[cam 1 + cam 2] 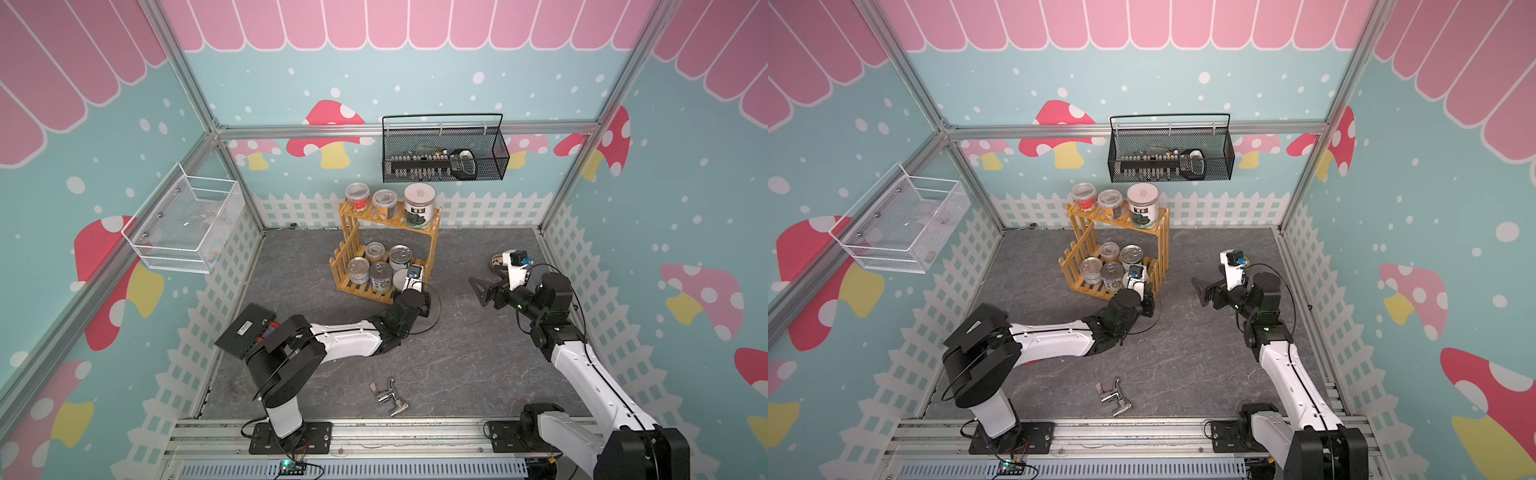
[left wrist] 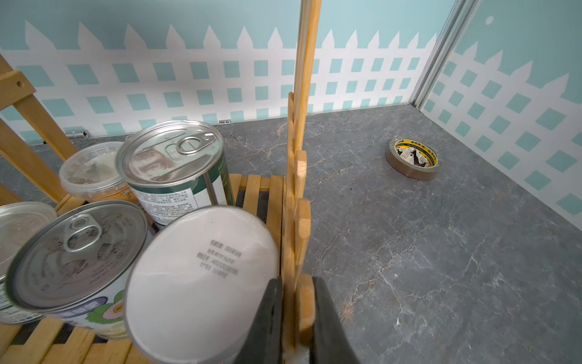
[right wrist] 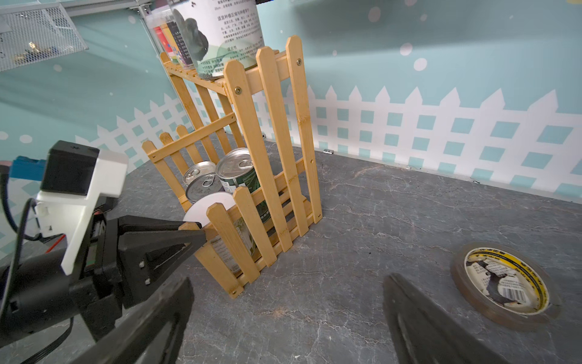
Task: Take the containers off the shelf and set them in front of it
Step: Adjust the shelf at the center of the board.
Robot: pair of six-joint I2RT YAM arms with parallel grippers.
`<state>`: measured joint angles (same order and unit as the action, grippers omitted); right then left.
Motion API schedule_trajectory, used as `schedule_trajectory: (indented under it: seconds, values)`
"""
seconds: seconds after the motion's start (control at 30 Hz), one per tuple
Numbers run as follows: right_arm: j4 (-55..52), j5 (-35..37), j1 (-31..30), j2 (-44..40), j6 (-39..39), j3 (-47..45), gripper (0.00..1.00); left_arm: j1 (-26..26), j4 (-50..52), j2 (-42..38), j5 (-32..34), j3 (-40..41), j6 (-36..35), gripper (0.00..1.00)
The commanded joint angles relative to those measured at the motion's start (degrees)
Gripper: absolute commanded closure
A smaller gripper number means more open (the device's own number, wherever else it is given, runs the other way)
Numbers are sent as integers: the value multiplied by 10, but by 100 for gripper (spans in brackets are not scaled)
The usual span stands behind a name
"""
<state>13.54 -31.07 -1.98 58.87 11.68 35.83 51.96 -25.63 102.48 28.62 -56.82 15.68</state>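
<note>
Just above the grey, marble-veined desk (image 1: 457, 353), the left arm (image 1: 349, 338) lies stretched low from its front-left base, elbow bent, wrist reaching the front right corner of the shelf (image 1: 353, 245). The left gripper (image 2: 297, 280) is pinched tight on a flat wooden picket (image 2: 304, 302) of the side rail, one black finger (image 2: 267, 315) inside the rail and one outside. The right arm (image 1: 582, 365) rises from the front-right base and folds back on itself. The right gripper (image 3: 288, 280) hangs spread wide, holding nothing, over bare desk beside a brown tape roll (image 3: 504, 283). The shelf is two tiers of yellowish slats. On top it carries two clear round tubs (image 1: 357, 196) and a tall white-lidded jar (image 1: 419, 205). Below sit three shiny pull-tab tins (image 2: 173, 164), a third tub (image 2: 91, 171) and a second jar (image 2: 201, 283), just inside the gripped picket.
</note>
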Motion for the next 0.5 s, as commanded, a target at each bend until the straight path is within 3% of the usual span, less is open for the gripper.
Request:
schedule_trajectory:
  seconds: [0.0, 0.13, 0.37, 0.47]
  values:
    - [17, 48, -2, 2, 13, -4, 1, 20, -6, 31, 10, -44, 64, 91]
    - [22, 100, 0, 4, 28, -13, 1, 37, -17, 72, 42, -85, 67, 90]
    - [26, 129, 5, -2, 34, -18, 1, 53, -11, 130, 62, -170, 62, 89]
    - [26, 130, 6, -3, 33, -19, 1, 56, -3, 147, 59, -196, 63, 82]
